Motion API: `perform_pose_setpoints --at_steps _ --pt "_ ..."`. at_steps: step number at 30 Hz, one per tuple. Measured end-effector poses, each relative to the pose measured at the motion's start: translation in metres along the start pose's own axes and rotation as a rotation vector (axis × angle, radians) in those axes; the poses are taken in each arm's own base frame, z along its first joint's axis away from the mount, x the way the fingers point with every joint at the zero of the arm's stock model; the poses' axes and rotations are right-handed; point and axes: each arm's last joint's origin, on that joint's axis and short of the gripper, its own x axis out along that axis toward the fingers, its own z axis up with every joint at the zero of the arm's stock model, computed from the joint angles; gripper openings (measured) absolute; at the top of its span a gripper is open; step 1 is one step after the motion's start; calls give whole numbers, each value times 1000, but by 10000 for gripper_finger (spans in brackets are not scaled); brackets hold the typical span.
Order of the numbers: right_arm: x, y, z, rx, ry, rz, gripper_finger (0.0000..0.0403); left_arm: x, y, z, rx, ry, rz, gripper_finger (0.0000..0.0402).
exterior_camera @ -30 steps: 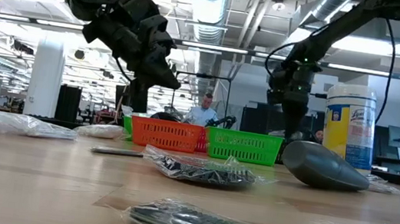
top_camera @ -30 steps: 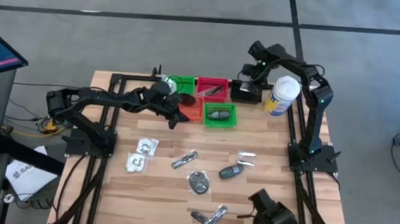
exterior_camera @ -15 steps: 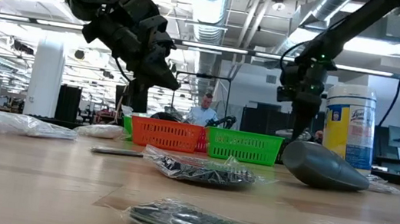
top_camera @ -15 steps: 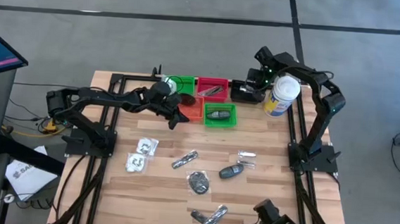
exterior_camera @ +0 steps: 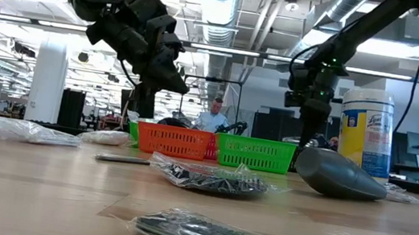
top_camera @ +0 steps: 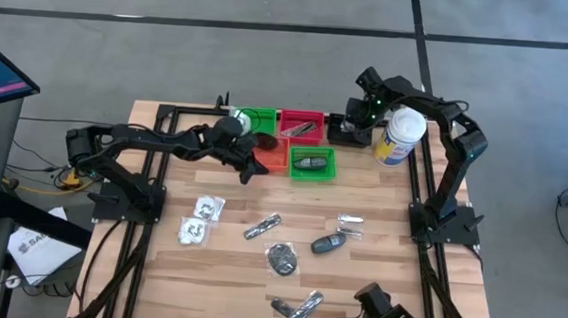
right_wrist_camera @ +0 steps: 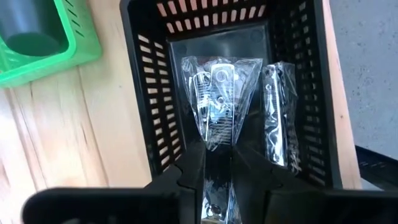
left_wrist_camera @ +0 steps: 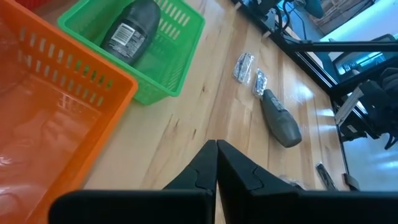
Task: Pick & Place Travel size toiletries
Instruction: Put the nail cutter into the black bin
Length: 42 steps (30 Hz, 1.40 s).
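R gripper (right_wrist_camera: 217, 163) is over the black tray (right_wrist_camera: 143, 93) at the far R corner of the surface (top_camera: 226, 265), fingers nearly closed, pinching a silvery packet (right_wrist_camera: 217, 93) that hangs down into the tray; a 2nd silvery packet (right_wrist_camera: 277, 112) lies beside it inside. Tray walls close on both sides, little room. White canister (top_camera: 402, 134) stands just R of the tray, near the arm. L gripper (left_wrist_camera: 216, 163) fully closed, holds nothing, hovers near the orange tray (left_wrist_camera: 56, 118) & green tray (left_wrist_camera: 168, 62), which holds a dark oval item (left_wrist_camera: 130, 31). Mid surface has loose toiletries well apart: grey oval (top_camera: 328, 244), clear packets (top_camera: 199, 220), black round piece (top_camera: 282, 259), silvery sachets (top_camera: 349, 224). Near edge: more packets (top_camera: 297, 309). Room between them is open.
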Motion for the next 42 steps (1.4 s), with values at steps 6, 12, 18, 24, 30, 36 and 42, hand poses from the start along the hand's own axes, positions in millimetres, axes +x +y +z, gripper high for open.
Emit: perform_pose_setpoints --at_steps 6,12,18,24,30,36,42 --pt "1 3 1 5 6 6 58 0 0 0 1 -1 1 0" --pt "12 11 -1 -13 34 5 58 0 0 0 5 -1 4 0" --pt "21 13 -9 -6 77 1 58 0 0 0 7 -1 4 0" --pt "23 16 -9 -12 83 8 61 0 0 0 23 -1 4 0" --pt "24 15 -7 -9 70 -3 79 -1 2 1 28 -6 9 0" --pt "24 14 -6 5 59 -25 106 -1 3 1 30 -6 11 0" --pt "24 13 -6 8 84 -59 131 -1 3 1 28 -3 12 0"
